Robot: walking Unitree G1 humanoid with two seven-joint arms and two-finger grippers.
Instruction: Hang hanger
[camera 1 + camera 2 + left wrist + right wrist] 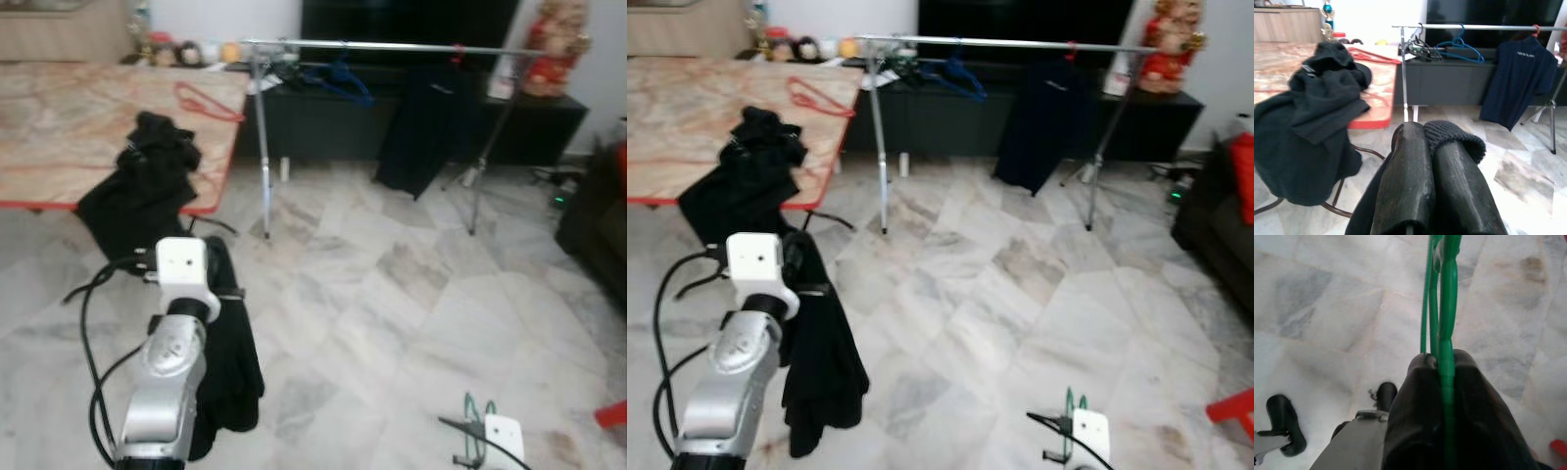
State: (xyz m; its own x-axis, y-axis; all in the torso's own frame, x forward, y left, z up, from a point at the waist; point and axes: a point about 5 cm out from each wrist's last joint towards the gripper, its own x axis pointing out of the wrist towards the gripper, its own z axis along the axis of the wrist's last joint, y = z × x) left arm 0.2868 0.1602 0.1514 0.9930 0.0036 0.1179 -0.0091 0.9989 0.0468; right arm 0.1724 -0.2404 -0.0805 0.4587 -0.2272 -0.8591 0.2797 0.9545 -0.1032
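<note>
**Garment and hanger both in my grip, the rail is far ahead**

Nearest to me, my right gripper (1449, 382) is pointing down at the marble floor (392, 294), and its two black fingers are closing tight on a green hanger (1442, 293), which is standing between them with almost no gap. In the head views I am seeing this hanger low at my right side (477, 411).

On my left side, my left gripper (1432, 161) is pressing its fingers together on a black garment (823, 362). A ribbed dark edge of the cloth is coming out just beyond the fingertips, and the rest is hanging down beside my silver arm toward the floor.

A little further, a second pile of dark clothes (147, 186) is lying over the edge of the low table (59, 117) with the red border, and a red hanger (206, 103) is resting on the table top behind it.

Far ahead, the metal clothes rail (392, 46) is standing before the black TV cabinet (323, 122). A navy T-shirt (1518, 78) is already hanging on it, and a blue hanger (1459, 46) is hanging empty near its left end.

I judge the task is in an early to middle stage: the picking is done, but the garment is not yet on the green hanger, and I am well apart from the rail. Dressing the hanger, walking closer and hooking it on the bar are what is remaining.
</note>
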